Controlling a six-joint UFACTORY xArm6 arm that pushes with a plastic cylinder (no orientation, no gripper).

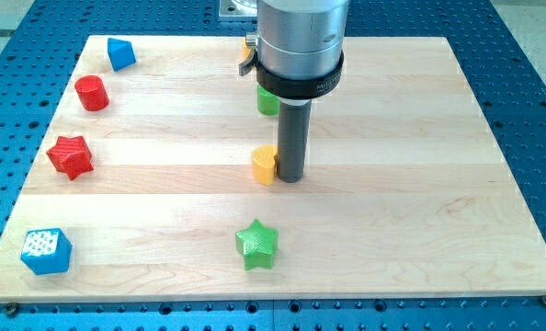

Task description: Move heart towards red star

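Observation:
A yellow heart (265, 165) lies near the middle of the wooden board. My tip (290, 177) stands right beside it on the view's right, touching or nearly touching it. The red star (70, 156) lies far off at the view's left edge of the board, at about the same height in the view as the heart.
A red cylinder (92, 93) and a blue block (120, 53) sit at the view's top left. A blue cube (46, 251) sits at the bottom left. A green star (256, 244) lies below the heart. A green block (267, 99) and an orange piece (248, 49) are partly hidden behind the arm.

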